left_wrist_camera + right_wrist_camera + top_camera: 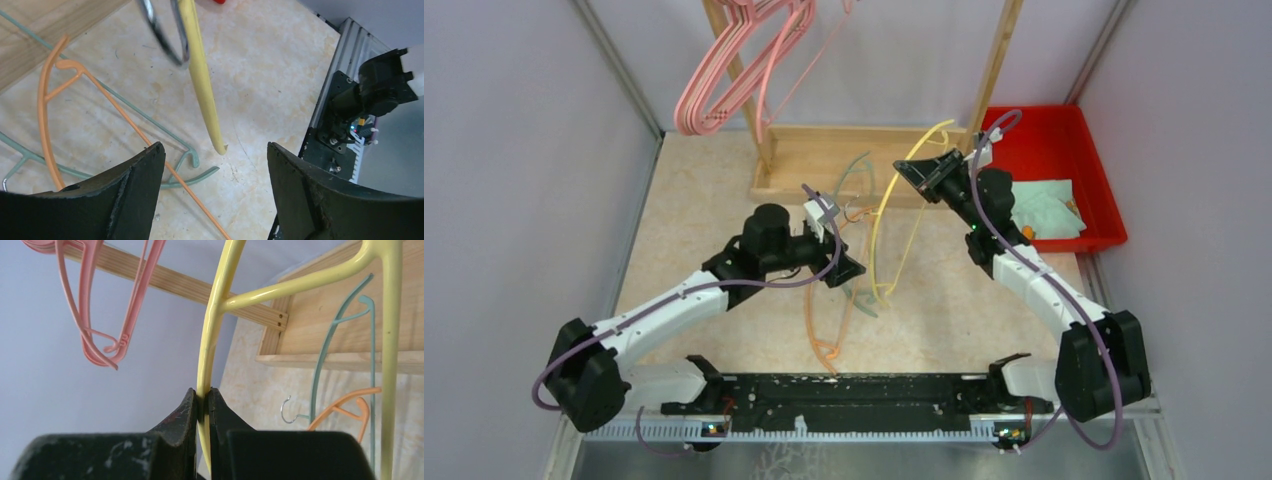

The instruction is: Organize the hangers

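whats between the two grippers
The yellow hanger, pinched by the right gripper, hangs between it and the open left gripper; the top view shows it.

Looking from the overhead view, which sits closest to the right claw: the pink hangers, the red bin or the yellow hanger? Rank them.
1. Yellow hanger, gripped in the right claw.
2. Red bin, just to its right.
3. Pink hangers, hanging at far left.
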`<state>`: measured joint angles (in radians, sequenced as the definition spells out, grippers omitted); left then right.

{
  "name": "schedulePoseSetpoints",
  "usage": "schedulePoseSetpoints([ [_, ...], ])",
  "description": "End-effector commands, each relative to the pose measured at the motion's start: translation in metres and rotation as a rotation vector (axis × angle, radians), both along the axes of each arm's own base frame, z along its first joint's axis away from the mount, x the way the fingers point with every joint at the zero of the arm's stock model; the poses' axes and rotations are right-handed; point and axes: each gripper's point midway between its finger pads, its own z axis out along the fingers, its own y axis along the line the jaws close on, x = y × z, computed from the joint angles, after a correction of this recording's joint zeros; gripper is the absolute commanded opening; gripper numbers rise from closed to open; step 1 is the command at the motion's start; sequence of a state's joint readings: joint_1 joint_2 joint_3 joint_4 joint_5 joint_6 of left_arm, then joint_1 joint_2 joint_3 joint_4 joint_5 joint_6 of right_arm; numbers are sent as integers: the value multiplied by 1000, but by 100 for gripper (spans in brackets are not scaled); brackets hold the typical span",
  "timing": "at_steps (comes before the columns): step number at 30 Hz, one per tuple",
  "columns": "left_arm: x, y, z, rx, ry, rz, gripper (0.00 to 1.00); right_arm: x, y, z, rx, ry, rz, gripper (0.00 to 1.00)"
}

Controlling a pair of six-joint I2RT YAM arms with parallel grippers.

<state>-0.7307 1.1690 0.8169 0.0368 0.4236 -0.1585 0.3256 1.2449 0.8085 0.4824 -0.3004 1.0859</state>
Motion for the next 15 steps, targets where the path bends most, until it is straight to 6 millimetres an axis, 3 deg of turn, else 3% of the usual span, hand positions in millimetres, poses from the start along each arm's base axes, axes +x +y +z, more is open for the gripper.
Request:
schedulePoseSetpoints([
  [1, 12, -14, -7, -49, -34, 53, 80, -11, -4, 92, 149, -200, -19, 0],
  [7, 9, -21, -27, -70, -2, 63, 79, -24, -11, 130, 233, -265, -19, 0],
  [15, 4, -40, -34, -102, 21, 62, 79, -30, -16, 137, 331, -276, -23, 0],
])
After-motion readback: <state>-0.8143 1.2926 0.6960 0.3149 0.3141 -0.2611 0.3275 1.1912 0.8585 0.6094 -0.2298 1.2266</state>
